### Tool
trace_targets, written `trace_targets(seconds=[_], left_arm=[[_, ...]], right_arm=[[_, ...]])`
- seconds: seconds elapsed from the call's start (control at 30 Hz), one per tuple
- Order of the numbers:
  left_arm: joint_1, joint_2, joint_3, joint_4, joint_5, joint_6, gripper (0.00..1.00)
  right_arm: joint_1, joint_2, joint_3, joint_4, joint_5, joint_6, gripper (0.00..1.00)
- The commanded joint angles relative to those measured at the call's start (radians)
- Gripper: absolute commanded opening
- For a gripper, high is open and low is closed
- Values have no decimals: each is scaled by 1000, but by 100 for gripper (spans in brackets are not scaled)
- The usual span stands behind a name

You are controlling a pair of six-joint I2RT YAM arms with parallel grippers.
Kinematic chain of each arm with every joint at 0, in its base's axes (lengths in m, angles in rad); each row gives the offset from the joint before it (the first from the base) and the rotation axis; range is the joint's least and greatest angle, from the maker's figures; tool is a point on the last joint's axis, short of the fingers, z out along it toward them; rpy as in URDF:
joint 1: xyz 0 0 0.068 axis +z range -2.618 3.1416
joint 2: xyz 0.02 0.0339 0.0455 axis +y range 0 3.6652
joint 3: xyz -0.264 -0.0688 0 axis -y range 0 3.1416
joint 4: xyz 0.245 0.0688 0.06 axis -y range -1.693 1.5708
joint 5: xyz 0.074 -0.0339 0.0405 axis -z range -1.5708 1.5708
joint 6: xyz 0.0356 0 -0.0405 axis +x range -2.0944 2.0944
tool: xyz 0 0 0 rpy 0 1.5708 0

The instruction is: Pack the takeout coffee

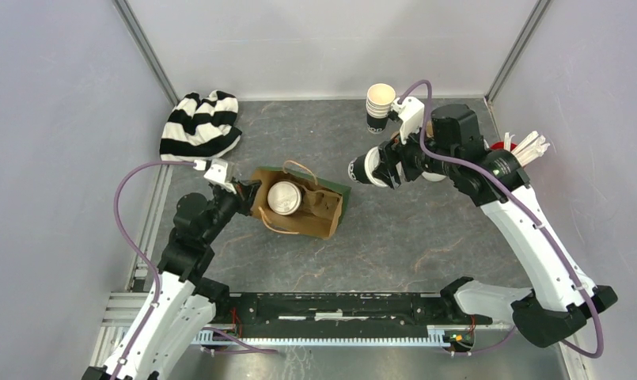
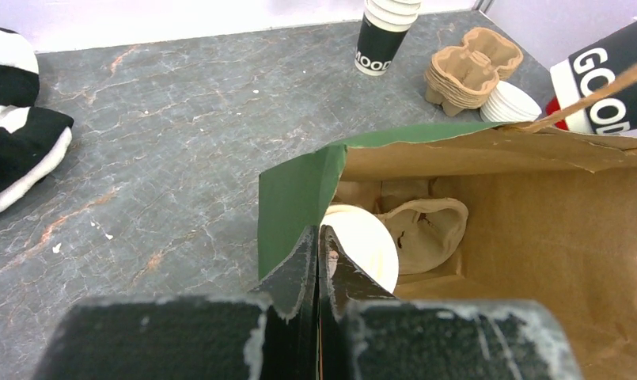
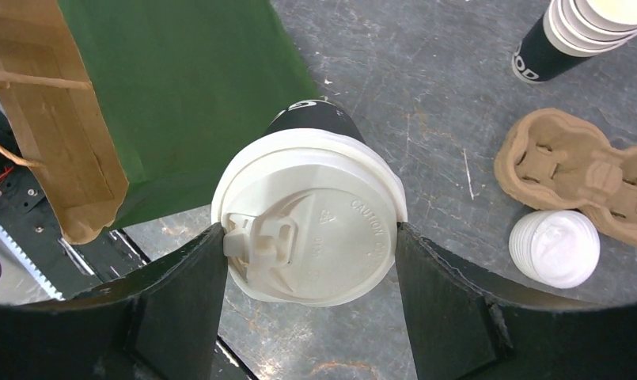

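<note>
The right gripper's (image 3: 309, 237) fingers (image 3: 180, 301) stand wide, pressed on both sides of the lidded cup (image 3: 323, 198) at its white rim. It hangs clear of the table, just to the right of the paper bag (image 1: 315, 207), and seems tipped with its dark base towards the bag. The left gripper (image 2: 318, 253) is closed to a slit, pinching the bag's green wall at the left rim so that the mouth gapes.

Inside the bag, the first cup (image 2: 366, 241) sits in a carrier tray (image 2: 426, 226) that has an empty socket beside it. That socket looks like the target. To do this well, the cup probably needs righting before it crosses the rim. It should then go down straight between the handles, and the fingers should let go only once the base is seated. The pinch on the wall should hold until then, since the paper would likely sag shut.

Behind the bag to the right stand a stack of empty cups (image 1: 380, 107), spare trays (image 3: 584, 170) and spare lids (image 3: 554, 247). A red cup of stirrers (image 1: 521, 146) is farther right, and a striped cloth (image 1: 200, 124) lies behind the bag to the left.

The table (image 1: 394, 237) is grey and marbled, with pale walls (image 1: 62, 119) around it.
</note>
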Motion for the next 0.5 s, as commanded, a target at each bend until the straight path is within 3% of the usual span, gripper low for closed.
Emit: trace_targets(seconds=[0.0, 0.27, 0.47], left_arm=[[0, -44, -18, 78, -31, -31, 2], [0, -109, -47, 24, -34, -41, 2], [1, -114, -36, -28, -50, -59, 2]], right_arm=[[3, -58, 2, 59, 40, 19, 75], [4, -115, 68, 78, -109, 14, 75], [38, -83, 144, 128, -262, 114, 73]])
